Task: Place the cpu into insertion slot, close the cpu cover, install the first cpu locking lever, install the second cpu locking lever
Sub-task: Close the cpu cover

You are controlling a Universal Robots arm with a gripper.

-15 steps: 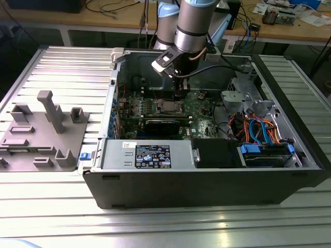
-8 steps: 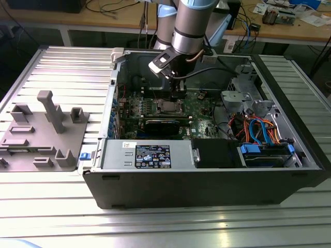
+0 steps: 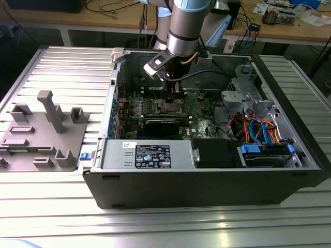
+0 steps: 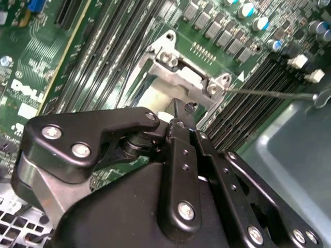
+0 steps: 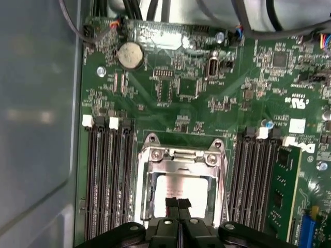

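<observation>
In the exterior view my gripper [image 3: 175, 95] reaches down inside the open computer case, right above the insertion slot [image 3: 168, 107] on the green motherboard [image 3: 201, 111]. In the first wrist view the cpu cover [image 5: 182, 156] lies down over the slot. The cpu [image 5: 181, 185] shows its silver top through the cover's window. My gripper [image 5: 178, 202] is shut with nothing between its fingers, its tips over the cpu's near edge. In the second wrist view the gripper [image 4: 181, 111] hides most of the cpu [image 4: 154, 95], and a thin wire locking lever [image 4: 269, 93] sticks out sideways from the cover's [image 4: 181, 77] corner.
Black memory slots [image 5: 108, 175] flank the socket on both sides, with a green card [image 5: 284, 191] beyond one bank. A coin battery [image 5: 130, 55] sits farther up the board. The case wall [image 5: 36, 129] is close by. A power supply [image 3: 147, 154], cabled drive cage [image 3: 258, 129] and grey fixture [image 3: 41, 134] show too.
</observation>
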